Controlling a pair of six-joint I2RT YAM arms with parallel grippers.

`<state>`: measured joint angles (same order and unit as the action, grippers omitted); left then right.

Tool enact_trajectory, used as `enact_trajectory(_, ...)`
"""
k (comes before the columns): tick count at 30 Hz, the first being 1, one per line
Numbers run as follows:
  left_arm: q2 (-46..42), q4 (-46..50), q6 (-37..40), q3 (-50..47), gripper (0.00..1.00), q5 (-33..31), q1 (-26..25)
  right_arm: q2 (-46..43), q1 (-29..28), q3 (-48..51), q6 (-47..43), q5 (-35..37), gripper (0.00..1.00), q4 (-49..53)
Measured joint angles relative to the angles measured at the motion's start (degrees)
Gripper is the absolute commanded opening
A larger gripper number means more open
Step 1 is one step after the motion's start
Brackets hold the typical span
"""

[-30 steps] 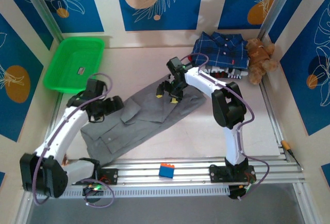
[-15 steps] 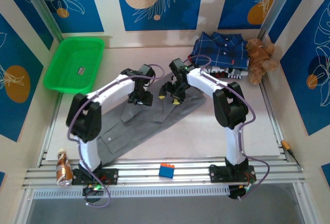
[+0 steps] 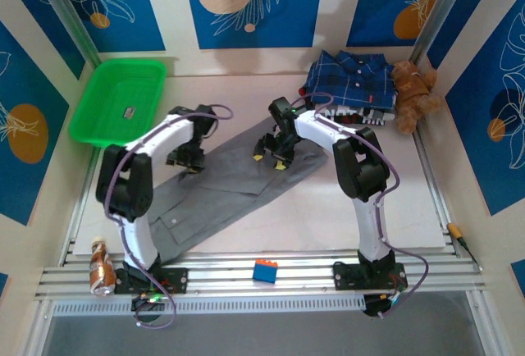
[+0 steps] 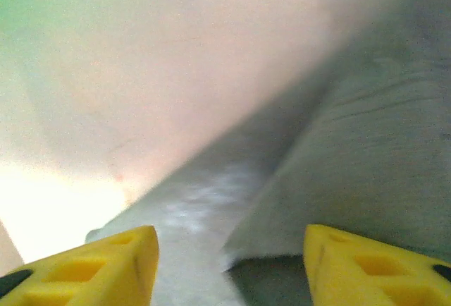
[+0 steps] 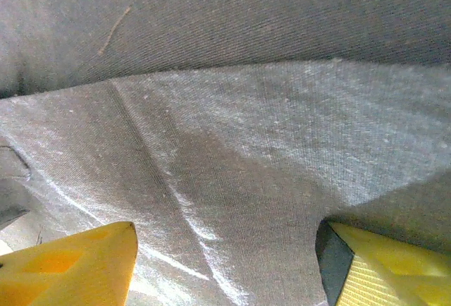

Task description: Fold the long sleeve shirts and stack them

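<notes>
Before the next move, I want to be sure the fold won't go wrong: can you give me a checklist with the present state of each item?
1. Left claw open: ok, fingers apart above an edge of the grey shirt.
2. Right claw open: ok, fingers apart over grey cloth.
3. Cloth pinched by either claw: not ok, neither is closed on it.
4. Grey shirt lying flat: not ok, one layer overlaps another and it lies slanted.
5. Plaid shirt out of the way: ok, folded at the back right beside the teddy bear.
</notes>
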<state>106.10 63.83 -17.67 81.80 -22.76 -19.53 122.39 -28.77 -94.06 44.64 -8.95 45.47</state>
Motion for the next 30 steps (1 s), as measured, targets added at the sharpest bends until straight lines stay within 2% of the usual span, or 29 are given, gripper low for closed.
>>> enact_trajectory(5, -5.6, -0.7, -0.7, -1.8, 0.77, -0.2, 5.9, 0.0, 0.5, 0.0, 0.0, 0.0, 0.69, 0.1)
enact_trajectory(10, -9.7, -4.4, -0.8, -2.1, 0.79, 7.3, 5.5, 0.0, 0.7, -0.1, -0.3, 0.0, 0.70, 0.4)
enact_trajectory(17, -10.2, -7.7, 0.4, -2.1, 0.82, 16.4, 4.6, -1.4, 0.7, -1.6, -1.4, 0.0, 0.70, 1.9)
enact_trajectory(20, -10.4, -7.9, 2.0, -2.0, 0.82, 18.1, 2.8, -2.4, 0.7, -2.4, -1.7, 0.0, 0.70, 2.1)
enact_trajectory(24, -9.3, -7.4, 4.4, -1.2, 0.83, 18.2, -2.4, -3.3, 0.7, -2.7, -1.8, 0.0, 0.70, 2.1)
enact_trajectory(30, -0.3, -5.6, 7.3, 3.0, 0.82, 15.3, -11.8, -3.4, 0.7, -2.7, -1.7, 0.0, 0.70, 2.2)
